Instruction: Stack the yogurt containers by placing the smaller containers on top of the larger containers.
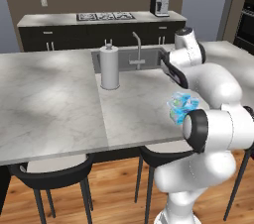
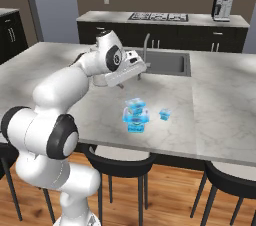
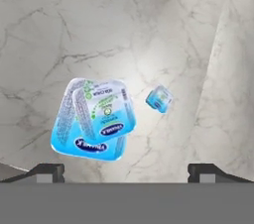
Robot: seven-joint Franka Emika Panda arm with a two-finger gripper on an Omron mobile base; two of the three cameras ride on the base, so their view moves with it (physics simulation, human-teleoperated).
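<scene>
A: The claw [image 3: 126,172] is held wide apart above the counter [image 2: 220,115]. Nothing is gripped between its tips, and nothing is touched.

B: And below it?

A: The smaller container [image 3: 105,111] is seen lying on top of the larger container [image 3: 74,141]. It is turned a little askew, so one corner is left overhanging.

B: Where is that stack placed?

A: Near the counter's front edge, on the robot's side, well short of the sink [image 2: 167,62]. A tiny pack [image 3: 159,99] is set just beside the stack, apart from it.

B: Anything further out?

A: A paper-towel roll [image 1: 109,67] is stood upright by the sink's left corner.
</scene>
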